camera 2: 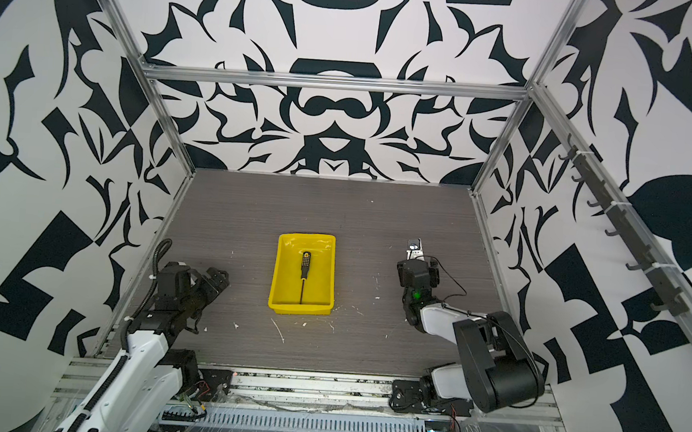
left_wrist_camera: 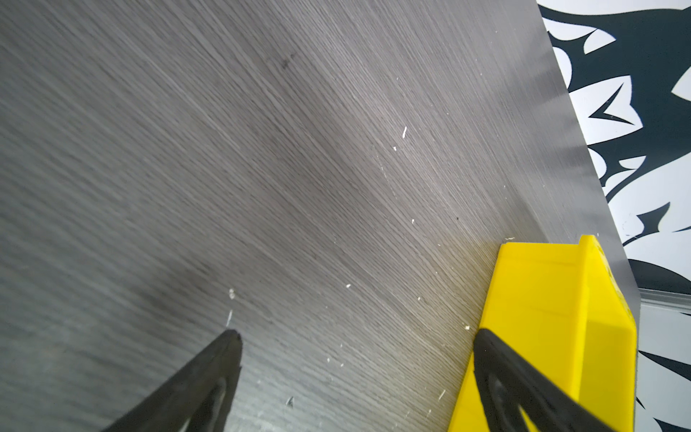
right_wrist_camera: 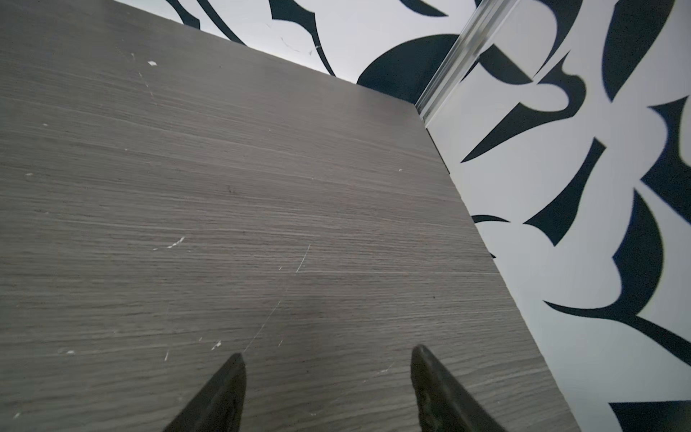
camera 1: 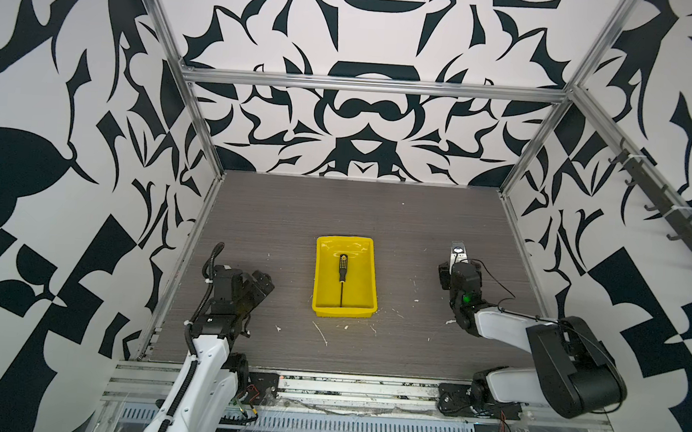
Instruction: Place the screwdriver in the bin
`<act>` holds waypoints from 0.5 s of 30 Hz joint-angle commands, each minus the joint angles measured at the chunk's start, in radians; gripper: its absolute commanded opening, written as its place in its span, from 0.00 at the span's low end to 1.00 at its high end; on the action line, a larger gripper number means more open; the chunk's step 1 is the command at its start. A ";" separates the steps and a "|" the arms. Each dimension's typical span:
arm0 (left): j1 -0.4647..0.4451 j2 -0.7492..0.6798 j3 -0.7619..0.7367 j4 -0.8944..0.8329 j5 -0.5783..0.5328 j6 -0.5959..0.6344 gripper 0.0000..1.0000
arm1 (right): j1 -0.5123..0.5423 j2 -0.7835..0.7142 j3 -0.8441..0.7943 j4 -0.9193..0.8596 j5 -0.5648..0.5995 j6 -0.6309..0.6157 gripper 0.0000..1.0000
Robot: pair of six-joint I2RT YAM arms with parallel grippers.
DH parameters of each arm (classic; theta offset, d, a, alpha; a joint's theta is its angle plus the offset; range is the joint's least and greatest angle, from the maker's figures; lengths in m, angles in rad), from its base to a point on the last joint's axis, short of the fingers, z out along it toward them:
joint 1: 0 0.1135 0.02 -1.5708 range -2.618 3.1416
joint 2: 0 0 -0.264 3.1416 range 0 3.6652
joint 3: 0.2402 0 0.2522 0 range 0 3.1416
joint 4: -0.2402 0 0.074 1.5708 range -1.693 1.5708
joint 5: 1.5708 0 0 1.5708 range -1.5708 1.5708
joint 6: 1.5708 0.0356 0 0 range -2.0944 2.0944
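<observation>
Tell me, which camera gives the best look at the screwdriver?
The top views: both show the screwdriver whole, lying inside the bin. The left wrist view catches only the bin's outer wall, hiding the tool; the right wrist view shows only tabletop.

Bin standing central, open from above, screwdriver along its floor, bare table all round, left gripper seemingly clear of it.

Screwdriver lying in the bin — mid-desk
Its handle is pointing rearward; the bin is sitting between left arm and right arm.
</observation>
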 commanded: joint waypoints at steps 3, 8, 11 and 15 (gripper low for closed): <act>0.003 -0.003 0.023 -0.006 -0.002 -0.011 0.99 | -0.042 0.064 0.079 0.065 -0.071 0.043 0.74; 0.003 -0.007 0.022 -0.008 -0.005 -0.011 0.99 | -0.123 0.116 0.086 0.093 -0.137 0.105 0.75; 0.002 -0.004 0.023 -0.006 -0.005 -0.011 0.99 | -0.157 0.107 0.084 0.082 -0.201 0.122 0.76; 0.002 0.001 0.023 -0.002 -0.005 -0.011 0.99 | -0.163 0.106 0.056 0.132 -0.202 0.126 0.79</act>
